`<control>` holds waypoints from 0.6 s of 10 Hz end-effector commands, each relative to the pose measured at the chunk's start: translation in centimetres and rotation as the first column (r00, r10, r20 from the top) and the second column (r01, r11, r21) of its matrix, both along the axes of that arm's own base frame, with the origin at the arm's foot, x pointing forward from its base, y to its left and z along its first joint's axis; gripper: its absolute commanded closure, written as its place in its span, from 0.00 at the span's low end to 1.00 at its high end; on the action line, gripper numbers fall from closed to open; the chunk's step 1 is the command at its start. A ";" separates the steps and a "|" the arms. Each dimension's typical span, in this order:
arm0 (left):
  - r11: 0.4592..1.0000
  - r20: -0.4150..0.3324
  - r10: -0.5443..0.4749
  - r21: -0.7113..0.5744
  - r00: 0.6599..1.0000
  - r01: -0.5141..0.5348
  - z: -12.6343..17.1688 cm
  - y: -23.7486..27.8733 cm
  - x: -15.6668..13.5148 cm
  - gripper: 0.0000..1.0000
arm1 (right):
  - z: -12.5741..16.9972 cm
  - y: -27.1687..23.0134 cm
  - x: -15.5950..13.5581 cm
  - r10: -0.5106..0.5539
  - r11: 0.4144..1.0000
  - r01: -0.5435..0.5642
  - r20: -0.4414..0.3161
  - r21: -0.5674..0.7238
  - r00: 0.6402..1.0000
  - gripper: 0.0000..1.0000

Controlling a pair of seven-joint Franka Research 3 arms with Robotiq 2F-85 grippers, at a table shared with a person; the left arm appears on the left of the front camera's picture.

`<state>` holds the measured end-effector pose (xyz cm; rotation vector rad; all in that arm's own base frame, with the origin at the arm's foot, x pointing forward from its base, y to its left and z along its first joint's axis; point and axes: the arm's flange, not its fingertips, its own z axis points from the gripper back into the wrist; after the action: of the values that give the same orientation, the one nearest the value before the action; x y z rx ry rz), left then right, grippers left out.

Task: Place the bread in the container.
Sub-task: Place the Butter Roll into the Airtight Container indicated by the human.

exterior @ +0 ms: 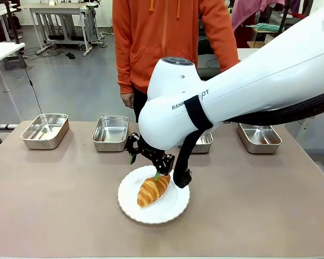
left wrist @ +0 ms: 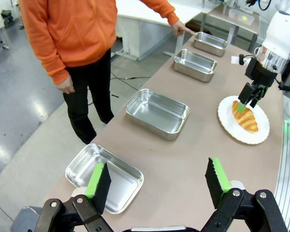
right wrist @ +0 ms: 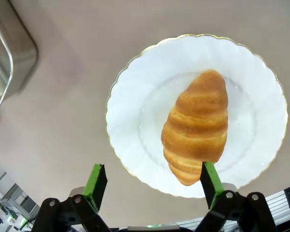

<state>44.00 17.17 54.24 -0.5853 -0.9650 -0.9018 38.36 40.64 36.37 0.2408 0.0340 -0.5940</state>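
The bread (exterior: pixel 153 190) lies on the plate (exterior: pixel 170 211), low centre of the front view. The right gripper (right wrist: pixel 153 180), fingers spread, hangs off the bread's end: better to centre across the thick middle, then close gently. The left gripper (left wrist: pixel 157 174) is spread too.

Bare tabletop (exterior: pixel 54 189) rings the plate (exterior: pixel 128 202); the right arm (exterior: pixel 248 81) looms overhead, steel trays (exterior: pixel 110 133) lining the far edge.

The white, smooth-shelled right arm (exterior: pixel 259 75) bears a black strap (exterior: pixel 197 114), a black cable (exterior: pixel 291 110) and dark lettering (exterior: pixel 178 104). The black right gripper (exterior: pixel 144 167) has green pads (exterior: pixel 132 159).
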 end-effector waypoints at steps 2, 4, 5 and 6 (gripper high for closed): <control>1.000 0.013 -0.007 -0.003 1.000 0.007 0.2 -0.1 -0.1 0.00 | 1.7 -0.4 -0.2 -0.001 1.000 0.001 0.035 0.006 0.999 0.00; 1.000 0.013 -0.007 -0.003 1.000 0.007 0.2 -0.1 -0.1 0.00 | 0.6 0.2 -0.4 -0.111 0.989 0.113 0.030 -0.099 0.993 0.00; 1.000 0.013 -0.007 -0.003 1.000 0.007 0.2 -0.1 -0.1 0.00 | 0.6 0.2 -0.8 -0.177 0.974 0.182 0.047 -0.135 0.983 0.00; 1.000 0.013 -0.007 -0.003 1.000 0.007 0.2 -0.1 -0.1 0.00 | 0.4 0.3 -1.3 -0.209 0.962 0.210 0.023 -0.175 0.978 0.00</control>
<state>44.00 17.18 54.25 -0.5850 -0.9652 -0.9017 37.88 39.73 36.60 0.1489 -0.0303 -0.7261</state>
